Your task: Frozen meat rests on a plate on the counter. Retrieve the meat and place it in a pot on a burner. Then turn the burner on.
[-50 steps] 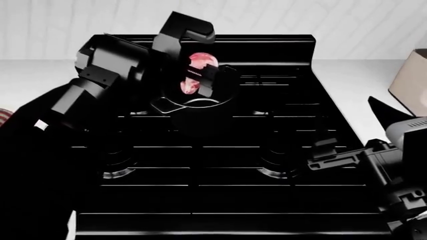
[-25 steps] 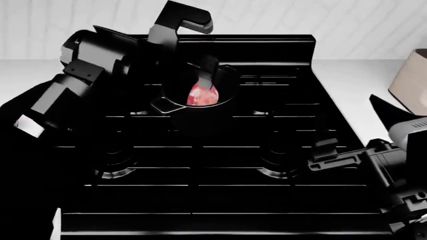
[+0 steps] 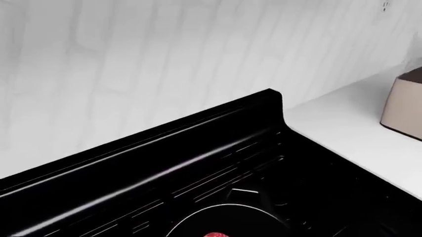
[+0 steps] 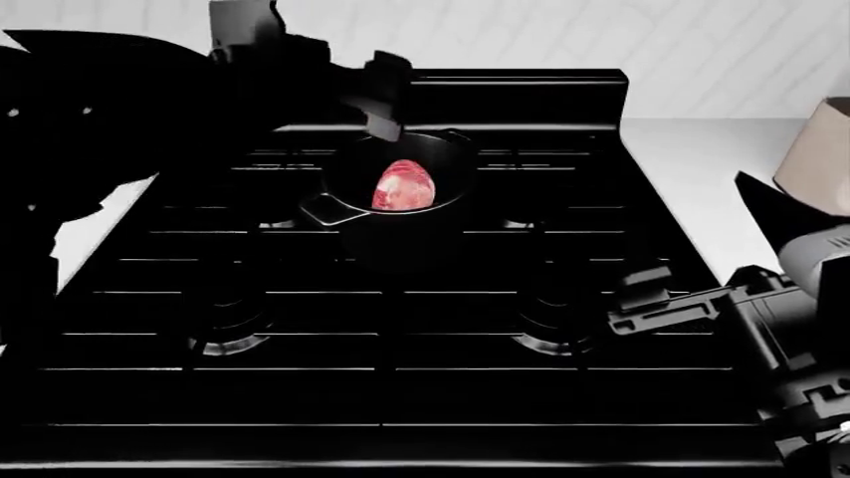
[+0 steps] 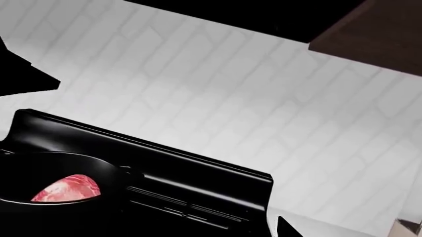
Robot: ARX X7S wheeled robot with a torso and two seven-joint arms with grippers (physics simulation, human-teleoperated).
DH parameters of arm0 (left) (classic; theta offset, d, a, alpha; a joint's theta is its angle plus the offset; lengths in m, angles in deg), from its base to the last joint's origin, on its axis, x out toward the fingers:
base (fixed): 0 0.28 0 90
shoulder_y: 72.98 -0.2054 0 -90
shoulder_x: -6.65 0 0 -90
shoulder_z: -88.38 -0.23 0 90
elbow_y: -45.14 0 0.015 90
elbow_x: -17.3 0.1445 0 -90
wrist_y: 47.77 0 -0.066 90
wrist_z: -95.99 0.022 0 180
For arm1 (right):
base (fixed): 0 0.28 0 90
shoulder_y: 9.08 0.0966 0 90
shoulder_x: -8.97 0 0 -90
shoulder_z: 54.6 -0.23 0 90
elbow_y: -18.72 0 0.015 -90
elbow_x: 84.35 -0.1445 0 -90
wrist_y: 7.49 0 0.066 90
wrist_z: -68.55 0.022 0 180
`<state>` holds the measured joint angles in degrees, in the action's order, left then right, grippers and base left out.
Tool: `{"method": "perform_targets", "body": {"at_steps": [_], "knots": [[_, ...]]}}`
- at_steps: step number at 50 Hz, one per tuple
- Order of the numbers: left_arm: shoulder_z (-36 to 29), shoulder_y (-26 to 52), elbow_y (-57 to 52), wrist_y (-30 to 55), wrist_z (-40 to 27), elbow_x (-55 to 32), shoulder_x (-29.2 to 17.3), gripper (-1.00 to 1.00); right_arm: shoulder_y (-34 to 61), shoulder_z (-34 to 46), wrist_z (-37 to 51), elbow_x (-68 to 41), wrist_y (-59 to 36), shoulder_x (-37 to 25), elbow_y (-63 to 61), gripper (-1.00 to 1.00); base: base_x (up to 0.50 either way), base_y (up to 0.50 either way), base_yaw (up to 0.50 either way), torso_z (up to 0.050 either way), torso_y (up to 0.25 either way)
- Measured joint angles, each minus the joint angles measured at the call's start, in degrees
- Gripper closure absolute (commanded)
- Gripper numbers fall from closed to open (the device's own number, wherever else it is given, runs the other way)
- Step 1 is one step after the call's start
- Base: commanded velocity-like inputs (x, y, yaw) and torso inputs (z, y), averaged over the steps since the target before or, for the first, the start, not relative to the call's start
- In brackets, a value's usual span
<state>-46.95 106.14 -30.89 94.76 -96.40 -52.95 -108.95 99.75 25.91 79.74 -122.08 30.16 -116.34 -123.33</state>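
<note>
The pink-red meat (image 4: 405, 186) lies inside the glossy black pot (image 4: 385, 237), which stands at the middle of the stove's rear half. My left gripper (image 4: 385, 112) hangs just above the pot's far rim, open and holding nothing. Its wrist view looks down on the pot's rim (image 3: 224, 212) and a sliver of meat (image 3: 218, 234), with no fingers in view. My right gripper (image 4: 647, 303) is open and empty above the front right burner. The right wrist view shows the pot (image 5: 59, 163) with the meat (image 5: 66, 188) in it. The plate is out of view.
The black stove top (image 4: 398, 339) with its grates fills the middle, and a raised back panel (image 4: 519, 95) runs behind it. White counter (image 4: 691, 169) lies to the right and carries a beige box (image 4: 817, 149). A white tiled wall is behind.
My left gripper lowered the meat into the pot, let it go and drew up and back toward the left. The right arm has barely moved.
</note>
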Motion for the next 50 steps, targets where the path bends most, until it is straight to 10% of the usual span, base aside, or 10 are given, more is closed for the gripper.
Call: {"method": "perform_targets", "body": {"at_steps": [50], "knots": [[8.9, -8.3, -22.2, -1.3, -11.5, -10.5, -11.1, -1.0, 4.8, 5.5, 3.0, -0.3, -2.5, -1.2, -1.0, -1.0, -0.33, 0.22, 0.0, 0.0, 0.0]]}}
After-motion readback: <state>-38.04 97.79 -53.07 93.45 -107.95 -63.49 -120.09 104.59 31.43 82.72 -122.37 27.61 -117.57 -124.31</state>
